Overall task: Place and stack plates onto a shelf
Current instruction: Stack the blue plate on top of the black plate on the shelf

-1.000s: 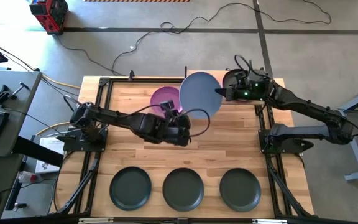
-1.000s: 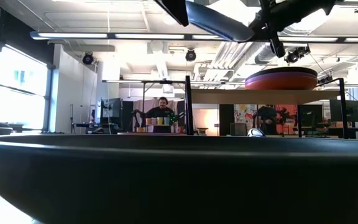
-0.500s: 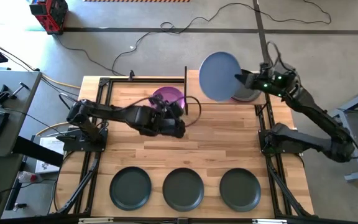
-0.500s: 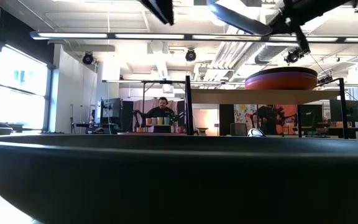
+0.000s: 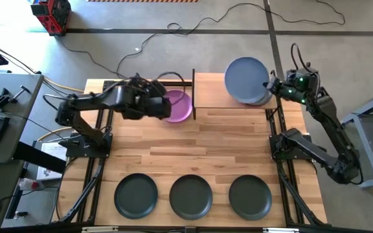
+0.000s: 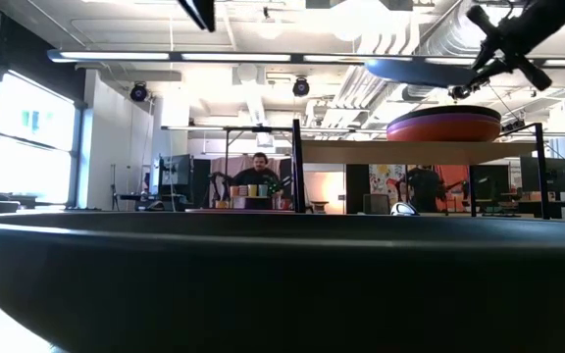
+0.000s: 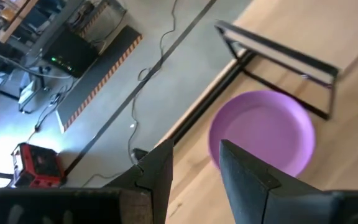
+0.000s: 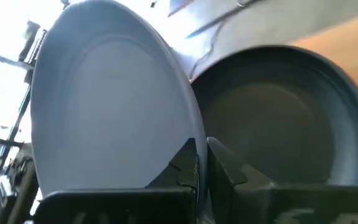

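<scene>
Two arms work over one wood-plank tabletop [image 5: 193, 162], which fills the middle of the high view inside a black rod frame; no brand, label or readable writing shows on any item. The shelf [image 5: 209, 97], a light-wood board with thin black rods, stands at the far edge of the tabletop. Its left half is bare; its right half carries a plate stack [image 6: 443, 126], purple over orange-red in the low view, with a dark grey plate [image 8: 278, 124] on top in the right wrist view. Three dark plates lie in a row along the near edge: left [image 5: 135, 195], middle [image 5: 191, 196], right [image 5: 250, 197], each apart from its neighbour, with bare planks between the row and the shelf. A purple plate [image 5: 177, 105] lies on the tabletop just left of the shelf's left rod. The right gripper [image 5: 272, 85] is at the shelf's right end, its fingers [image 8: 229, 165] clamped on the rim of the pale blue-grey plate [image 5: 246, 79], which hangs above the stack without touching it. The left gripper [image 5: 162, 103] hovers at the purple plate's left rim, its fingers [image 7: 244, 171] spread apart and empty.
</scene>
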Controlling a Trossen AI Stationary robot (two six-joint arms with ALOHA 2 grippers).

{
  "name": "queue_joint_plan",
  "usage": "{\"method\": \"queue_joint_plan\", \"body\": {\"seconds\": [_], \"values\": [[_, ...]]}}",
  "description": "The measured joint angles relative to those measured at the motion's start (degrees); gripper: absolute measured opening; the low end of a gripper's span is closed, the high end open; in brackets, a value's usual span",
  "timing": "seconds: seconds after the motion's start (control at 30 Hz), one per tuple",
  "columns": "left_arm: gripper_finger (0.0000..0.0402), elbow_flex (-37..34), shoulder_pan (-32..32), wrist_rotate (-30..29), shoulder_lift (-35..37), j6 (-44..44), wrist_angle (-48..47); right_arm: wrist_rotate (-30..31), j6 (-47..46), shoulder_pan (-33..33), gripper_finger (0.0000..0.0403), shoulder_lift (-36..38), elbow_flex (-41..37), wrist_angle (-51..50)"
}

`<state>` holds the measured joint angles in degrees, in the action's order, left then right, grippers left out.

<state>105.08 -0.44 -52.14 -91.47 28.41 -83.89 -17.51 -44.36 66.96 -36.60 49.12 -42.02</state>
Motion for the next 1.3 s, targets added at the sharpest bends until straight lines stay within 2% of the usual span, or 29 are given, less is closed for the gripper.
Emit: {"method": "queue_joint_plan", "body": {"seconds": [0.13, 0.47, 0.87, 1.3], "values": [[0.0119, 0.02, 2.36, 0.08, 3.01, 0.00, -2.58, -3.06, -2.05, 3.89, 0.0000, -0.67, 0.00, -2.05], [0.0119, 0.02, 7.68, 1.49, 8.77, -1.35, -6.17, -3.94, -3.24, 9.86, 0.0000, -5.63, 0.00, -5.84], [0.0119, 0.00, 8.74, 3.53, 9.78, -6.95, -6.14, 4.75, -5.77, 9.77, 0.0000, -3.29, 0.00, -14.11], [0.0119, 0.00, 10.71, 3.43, 9.78, -13.03, -6.11, 4.91, -6.21, 9.77, 0.0000, -3.98, 0.00, -15.15]]}}
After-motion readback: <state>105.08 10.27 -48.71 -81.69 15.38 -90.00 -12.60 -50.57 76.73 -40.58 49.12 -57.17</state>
